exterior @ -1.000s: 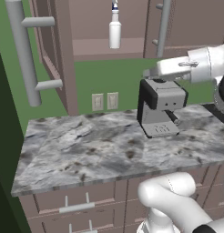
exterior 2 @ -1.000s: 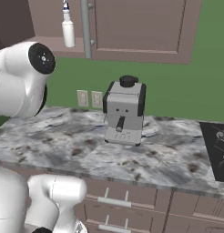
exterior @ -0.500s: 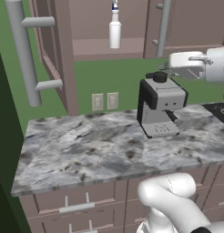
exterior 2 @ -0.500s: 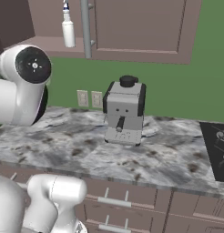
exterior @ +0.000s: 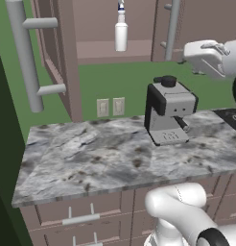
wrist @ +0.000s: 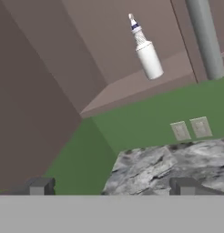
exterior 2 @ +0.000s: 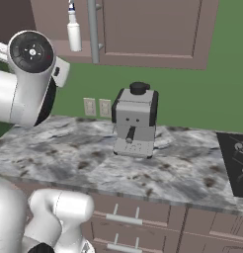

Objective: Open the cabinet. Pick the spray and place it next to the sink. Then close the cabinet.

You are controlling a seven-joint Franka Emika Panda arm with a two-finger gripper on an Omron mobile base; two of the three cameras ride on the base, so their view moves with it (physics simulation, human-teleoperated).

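While the two-finger gripper (wrist: 109, 186) stands spread and empty, the slim white plastic spray bottle (wrist: 148, 55) waits.
Likely light, stiff, slick, tippy: pinch its round body midway.

Clearly a kitchen: mauve-brown wall cabinet (exterior: 62, 53) over a grey marbled counter (exterior: 105, 158), coffee machine (exterior: 169, 115) standing on it, drawers (exterior 2: 138, 222) beneath, wall outlets (exterior: 111, 106) on green wall, black cooktop (exterior 2: 236, 163) alongside.
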